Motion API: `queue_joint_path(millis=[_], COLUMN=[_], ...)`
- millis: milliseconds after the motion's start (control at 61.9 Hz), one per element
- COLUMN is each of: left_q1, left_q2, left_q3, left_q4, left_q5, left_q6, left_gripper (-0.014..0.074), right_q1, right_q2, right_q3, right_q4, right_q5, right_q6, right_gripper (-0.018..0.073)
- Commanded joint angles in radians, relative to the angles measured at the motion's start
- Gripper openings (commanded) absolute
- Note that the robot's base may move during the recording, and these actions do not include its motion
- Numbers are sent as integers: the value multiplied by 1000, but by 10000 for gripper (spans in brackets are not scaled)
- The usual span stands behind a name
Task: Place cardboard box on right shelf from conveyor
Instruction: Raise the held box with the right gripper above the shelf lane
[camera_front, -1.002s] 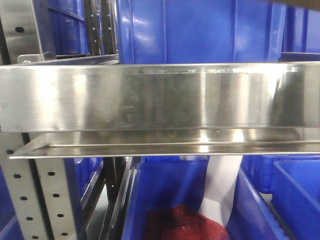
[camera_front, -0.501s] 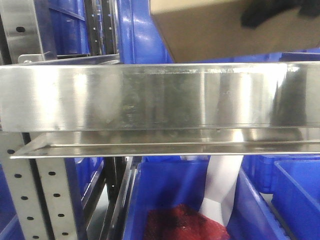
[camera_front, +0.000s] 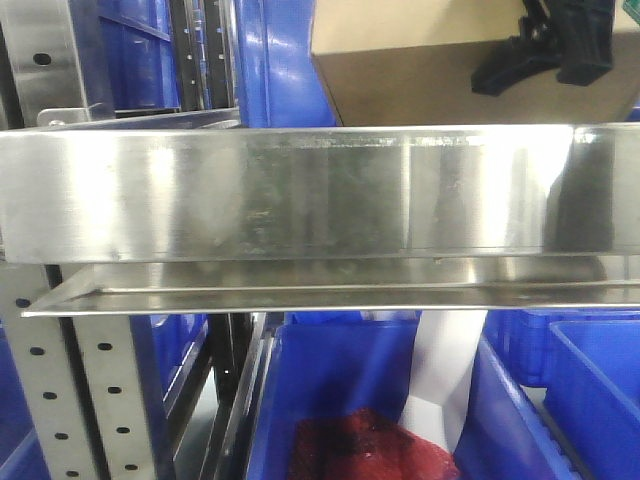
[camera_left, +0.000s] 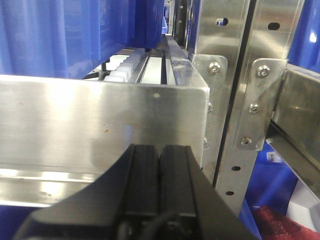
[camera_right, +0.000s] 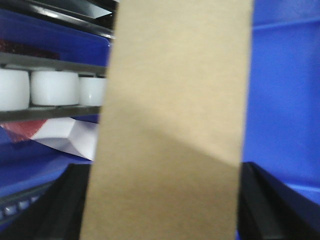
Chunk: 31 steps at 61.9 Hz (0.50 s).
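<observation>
While blue plastic bins (camera_front: 400, 60) crowd the racking behind, a shiny steel shelf (camera_front: 300, 195) with a tall front lip spans the front view. Above its right end hangs a plain unprinted cardboard box (camera_front: 410, 85), clamped by the right gripper (camera_right: 162, 210). The left gripper (camera_left: 160, 180) looks pressed closed, empty, though blurred.

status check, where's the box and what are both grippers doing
Right gripper shut on cardboard box, above right shelf's lip. Left gripper shut, empty. Blue bin close behind box.
</observation>
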Motion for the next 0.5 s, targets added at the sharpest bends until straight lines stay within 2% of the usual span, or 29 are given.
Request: queue_joint_path(millis=[0,210,356,485], left_q1=[2,2,2,2], left_q2=[-14,-14,-14,-14], left_q3=[9,9,9,9], left_q4=[-6,-6,-6,-6], left_q5=[-89,-89,-89,-89], left_q6=[0,0,0,0], left_gripper=[-116,-116,-116,-116], right_q1=[-5,-1,5,5], right_q2=[-31,-47,-72,-96], right_q3=[-40,-40,-40,-38], right_q4=[-1,49,110,182], right_q5=[-68,-52,7,46], right_q6=[26,52,84,159], right_gripper=[627,627,627,627])
